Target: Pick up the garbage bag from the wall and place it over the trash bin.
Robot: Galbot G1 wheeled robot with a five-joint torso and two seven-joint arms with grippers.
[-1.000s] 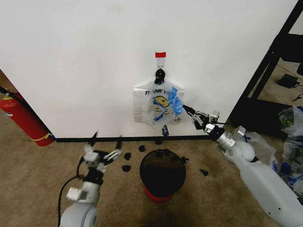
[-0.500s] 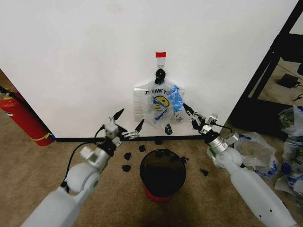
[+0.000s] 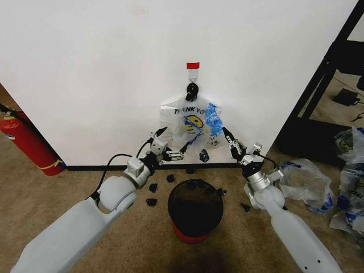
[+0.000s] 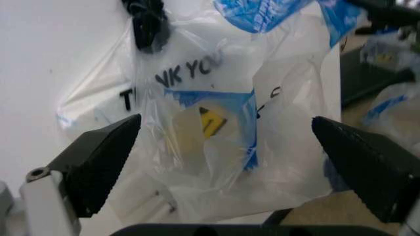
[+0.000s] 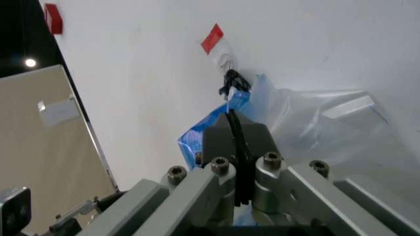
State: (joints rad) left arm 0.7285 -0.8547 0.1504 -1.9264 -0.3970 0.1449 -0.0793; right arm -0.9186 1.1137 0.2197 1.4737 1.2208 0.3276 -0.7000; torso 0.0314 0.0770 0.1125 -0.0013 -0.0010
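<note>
Against the white wall (image 3: pixel 85 74) the garbage bag (image 3: pixel 190 128) hangs from a hook above the trash bin (image 3: pixel 195 207), so the left gripper (image 3: pixel 168 149) approaches with jaws released while the right gripper (image 3: pixel 232 140) sits jaws clenched at its blue edge.

The right gripper (image 5: pixel 235 129) points at the white wall (image 5: pixel 315 44), its two dark fingers pressed flat together with only a thin seam between them. Beyond the fingertips hangs the garbage bag (image 5: pixel 308 123), clear with blue plastic, under a black knot (image 5: pixel 231 81) just below a red tape strip (image 5: pixel 211 38) on the wall.
</note>
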